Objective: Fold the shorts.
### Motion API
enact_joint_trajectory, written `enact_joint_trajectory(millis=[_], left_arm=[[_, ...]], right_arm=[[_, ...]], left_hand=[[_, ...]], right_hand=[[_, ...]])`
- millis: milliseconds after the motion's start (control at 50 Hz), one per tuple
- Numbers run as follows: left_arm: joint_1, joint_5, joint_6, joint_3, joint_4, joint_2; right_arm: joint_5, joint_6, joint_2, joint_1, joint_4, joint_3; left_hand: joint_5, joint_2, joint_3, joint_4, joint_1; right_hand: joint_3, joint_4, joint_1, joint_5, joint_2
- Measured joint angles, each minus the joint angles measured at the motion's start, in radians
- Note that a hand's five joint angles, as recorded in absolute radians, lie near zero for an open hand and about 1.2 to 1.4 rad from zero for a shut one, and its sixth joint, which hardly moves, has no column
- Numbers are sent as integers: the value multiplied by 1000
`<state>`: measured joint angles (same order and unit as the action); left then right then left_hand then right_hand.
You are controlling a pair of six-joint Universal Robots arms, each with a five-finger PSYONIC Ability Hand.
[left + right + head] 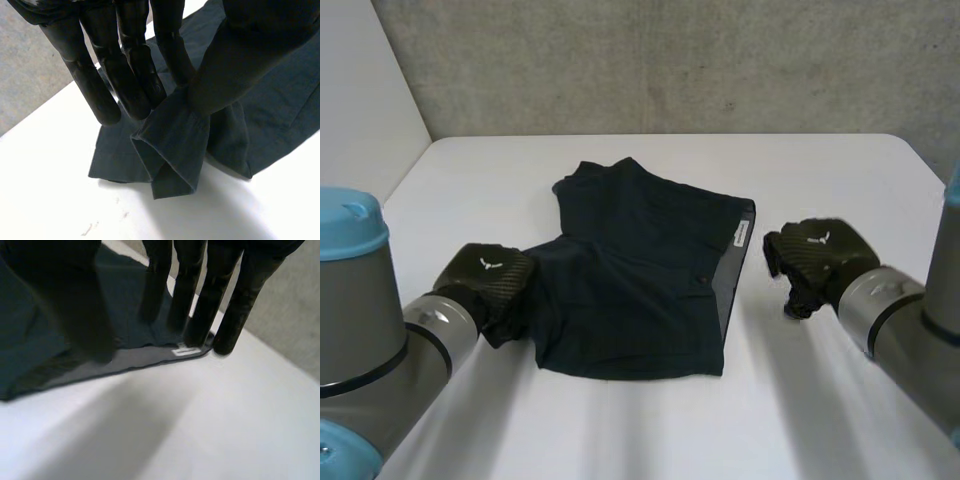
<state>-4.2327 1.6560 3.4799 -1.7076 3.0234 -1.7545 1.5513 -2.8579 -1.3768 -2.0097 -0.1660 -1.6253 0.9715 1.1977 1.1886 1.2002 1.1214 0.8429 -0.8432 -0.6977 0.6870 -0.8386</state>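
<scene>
Shorts (640,290) (280,100) (40,340) of dark navy cloth lie flat in the middle of the white table (820,170). The legs point toward the table's left edge. The waistband (735,270) (125,360) faces its right edge and shows a grey inner lining and a small white label (741,232) (184,351). The cloth is mostly smooth, with one leg reaching toward the far edge. The nearer leg's hem (172,165) is bunched into a raised, doubled fold.

The left hand (485,275) (130,75) sits on that hem, pinching the fold between its straight fingers and thumb. The right hand (820,255) (200,300) hangs just beside the waistband near the label, fingers straight and slightly spread and holding nothing. Its fingertips do not touch the cloth. A grey concrete wall (670,60) rises behind the far edge.
</scene>
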Motion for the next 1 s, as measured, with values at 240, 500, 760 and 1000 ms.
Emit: enact_joint_trajectory(millis=[240,500,760,1000], left_arm=[[-11,2,2,17,61,57],[-56,0,-1,19,70,66],[-60,1,-2,44,69,80],[-75,0,-2,48,69,81]], right_arm=[[-140,-246,-79,-40,222,-244],[-127,-110,160,-225,389,-206],[-75,-16,304,-223,482,-122],[-61,-9,349,-220,491,-69]], left_hand=[[0,0,0,0,0],[0,0,0,0,0],[0,0,0,0,0],[0,0,2,1,0]], right_hand=[[-330,328,244,-347,326],[-330,328,244,-347,326],[-276,274,218,-306,269],[310,-319,-259,263,-323]])
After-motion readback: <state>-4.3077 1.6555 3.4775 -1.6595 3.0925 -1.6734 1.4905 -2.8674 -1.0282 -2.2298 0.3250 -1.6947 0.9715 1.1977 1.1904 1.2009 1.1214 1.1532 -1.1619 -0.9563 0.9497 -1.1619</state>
